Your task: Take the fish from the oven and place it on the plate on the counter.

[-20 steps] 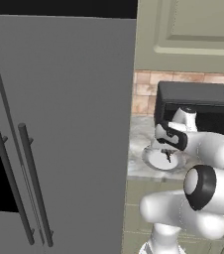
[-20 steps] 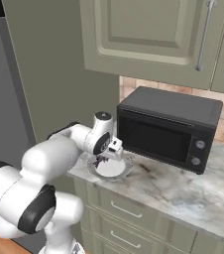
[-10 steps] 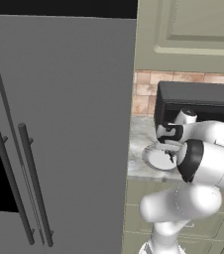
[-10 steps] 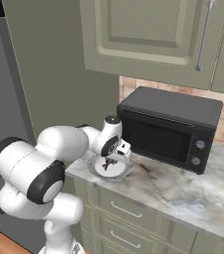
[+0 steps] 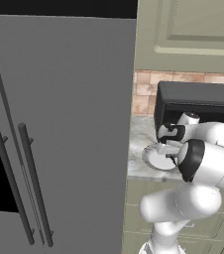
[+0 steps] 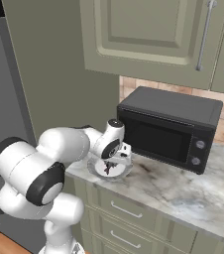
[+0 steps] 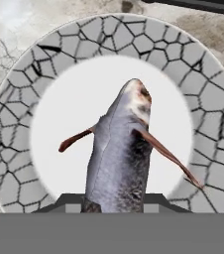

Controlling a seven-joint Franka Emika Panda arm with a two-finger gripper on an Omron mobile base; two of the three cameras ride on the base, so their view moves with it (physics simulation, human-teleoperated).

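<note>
My gripper (image 7: 113, 201) is shut on the fish (image 7: 119, 158), a slim dark grey fish with a lighter head and thin reddish fins, gripped near its tail. It hangs head-first just over the white middle of the round plate (image 7: 15, 124), whose rim has a cracked-stone pattern. In the right base view the gripper (image 6: 109, 166) sits low over the plate (image 6: 96, 172) on the marbled counter (image 6: 183, 193), the fish (image 6: 107, 169) a small dark shape beneath it. The left base view shows the plate (image 5: 156, 159) under the hand. Whether the fish touches the plate I cannot tell. The oven is in view behind the plate.
A black countertop appliance (image 6: 168, 129) with a dark window and two knobs stands right behind the plate. A tall grey fridge (image 5: 59, 129) fills the left. Green upper cabinets (image 6: 148, 34) hang above. The arm's big elbow (image 6: 39, 173) is in front of the counter edge.
The gripper has sunk a little toward the plate with the fish still held. The arm's elbow has swung closer to the counter.
</note>
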